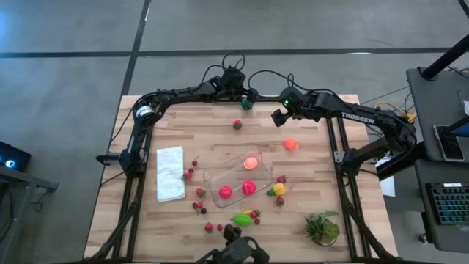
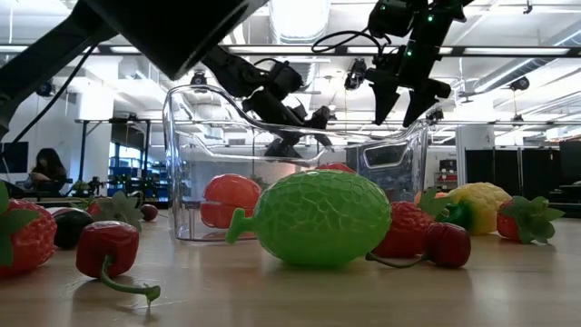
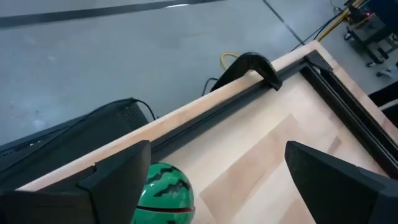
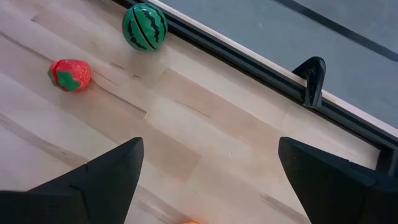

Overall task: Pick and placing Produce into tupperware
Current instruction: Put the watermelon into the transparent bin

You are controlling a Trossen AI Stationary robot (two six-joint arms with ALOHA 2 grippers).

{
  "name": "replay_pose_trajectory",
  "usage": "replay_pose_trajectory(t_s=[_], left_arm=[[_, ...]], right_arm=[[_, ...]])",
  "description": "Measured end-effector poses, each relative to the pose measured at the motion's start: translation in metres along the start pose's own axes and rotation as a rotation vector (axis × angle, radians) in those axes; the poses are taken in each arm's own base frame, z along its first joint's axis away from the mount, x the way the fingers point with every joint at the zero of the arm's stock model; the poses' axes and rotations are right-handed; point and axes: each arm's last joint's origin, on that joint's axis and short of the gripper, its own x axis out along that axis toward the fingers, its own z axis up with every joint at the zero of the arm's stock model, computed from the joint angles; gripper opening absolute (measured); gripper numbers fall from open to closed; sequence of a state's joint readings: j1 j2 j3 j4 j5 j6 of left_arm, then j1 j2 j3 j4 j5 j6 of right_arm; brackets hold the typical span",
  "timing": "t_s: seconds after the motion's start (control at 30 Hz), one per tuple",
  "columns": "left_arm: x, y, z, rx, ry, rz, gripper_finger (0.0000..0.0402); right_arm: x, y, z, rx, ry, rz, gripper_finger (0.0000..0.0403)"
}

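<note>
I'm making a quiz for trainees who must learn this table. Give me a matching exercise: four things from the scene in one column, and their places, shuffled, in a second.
Things:
1. striped melon
2. white folded cloth
3. leafy plant tuft
4. lime green fruit

Places:
A. near right corner of the table
B. far edge, between the two arms
C. just in front of the clear container
D. left of the container

Pairs: 1-B, 2-D, 3-A, 4-C

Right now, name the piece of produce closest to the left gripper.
The striped green melon, right at the open left gripper near the table's far edge; the strawberry lies farther out.
</note>
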State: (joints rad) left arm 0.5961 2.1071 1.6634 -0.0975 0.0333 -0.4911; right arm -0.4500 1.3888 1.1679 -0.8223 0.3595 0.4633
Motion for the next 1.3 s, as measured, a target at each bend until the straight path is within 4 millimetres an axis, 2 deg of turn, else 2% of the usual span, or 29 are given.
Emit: replay_pose_trajectory(t_s=[0.23, 0.4, 0.67, 1.1, 1.3], left_arm=[[0.000, 0.001, 0.003, -0.013, 0.025, -0.101, 0.0357], [0.000, 0.007, 0.005, -0.115, 0.018, -0.066, 0.0347], [0.005, 0.028, 0.009, -0.164, 0.007, -0.035, 0.0282], [0.026, 0.039, -0.004, -0.250, 0.063, -0.049, 0.0175], [0.031, 0.038, -0.002, -0.250, 0.063, -0.063, 0.0132]], right_arm=[[0.000, -0.001, 0.000, 0.002, 0.000, -0.001, 0.0365], [0.000, 0.000, 0.000, 0.003, -0.002, 0.000, 0.0365], [0.000, 0.000, 0.001, 0.006, -0.008, 0.003, 0.0365], [0.000, 0.000, 0.002, 0.009, -0.019, 0.003, 0.0365], [0.000, 0.000, 0.002, 0.009, -0.017, 0.002, 0.0365]])
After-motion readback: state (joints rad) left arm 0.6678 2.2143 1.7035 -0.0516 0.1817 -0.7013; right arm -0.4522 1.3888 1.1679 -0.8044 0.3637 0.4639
